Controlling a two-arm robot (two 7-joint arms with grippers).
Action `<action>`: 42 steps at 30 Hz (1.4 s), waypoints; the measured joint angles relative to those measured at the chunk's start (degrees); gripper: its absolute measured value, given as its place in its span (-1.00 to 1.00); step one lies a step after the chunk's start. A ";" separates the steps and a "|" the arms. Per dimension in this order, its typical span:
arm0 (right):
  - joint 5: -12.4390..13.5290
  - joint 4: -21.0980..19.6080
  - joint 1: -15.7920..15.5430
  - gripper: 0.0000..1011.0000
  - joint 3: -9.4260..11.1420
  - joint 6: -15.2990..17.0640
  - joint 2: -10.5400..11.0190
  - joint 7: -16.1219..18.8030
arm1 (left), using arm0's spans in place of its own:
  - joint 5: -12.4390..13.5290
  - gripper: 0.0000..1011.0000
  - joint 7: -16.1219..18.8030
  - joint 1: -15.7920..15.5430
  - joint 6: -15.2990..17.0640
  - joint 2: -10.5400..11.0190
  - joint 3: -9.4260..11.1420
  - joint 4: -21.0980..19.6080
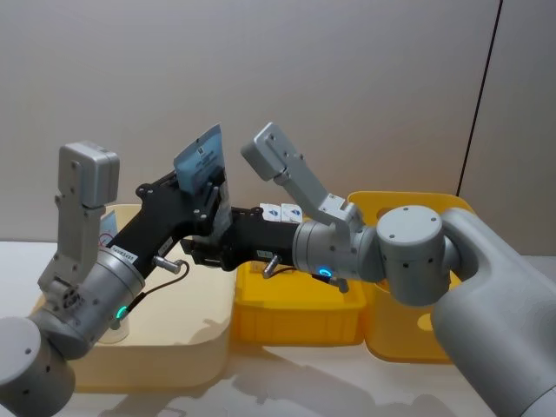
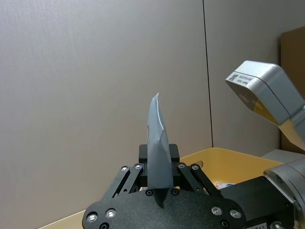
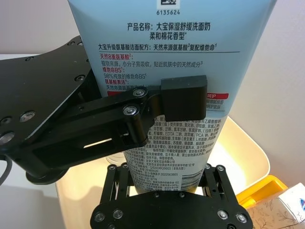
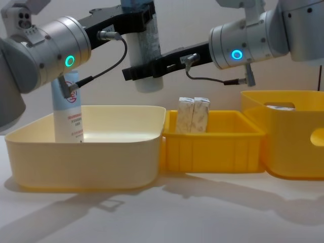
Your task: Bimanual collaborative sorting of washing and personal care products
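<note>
A pale-blue squeeze tube (image 4: 146, 48) hangs in the air above the gap between the cream bin (image 4: 86, 152) and the small yellow bin (image 4: 212, 149), cap end down. My left gripper (image 4: 142, 12) is shut on its upper part; the tube shows edge-on between the fingers in the left wrist view (image 2: 158, 164). My right gripper (image 4: 144, 71) is closed around the same tube lower down, near the cap (image 3: 167, 171). A second pale-blue tube with a red round logo (image 4: 68, 109) stands upright in the cream bin. Two white cartons (image 4: 194, 115) stand in the small yellow bin.
A large yellow bin (image 4: 283, 147) stands at the right, with a pale item (image 4: 278, 107) just showing over its rim. The three bins sit side by side on a white table (image 4: 162, 217). A grey wall stands behind.
</note>
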 joint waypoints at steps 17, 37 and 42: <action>0.05 0.00 -0.01 0.28 0.00 0.06 -0.06 0.00 | 0.00 -0.53 0.00 0.04 0.00 0.00 0.00 -0.05; 0.04 0.00 -0.01 0.28 0.00 0.05 -0.05 0.00 | 0.00 0.50 0.00 0.04 0.01 0.00 0.00 -0.06; 0.04 -0.26 -0.07 0.28 0.20 -0.04 0.13 -0.59 | 0.00 0.83 -0.01 0.04 0.01 0.00 0.01 -0.05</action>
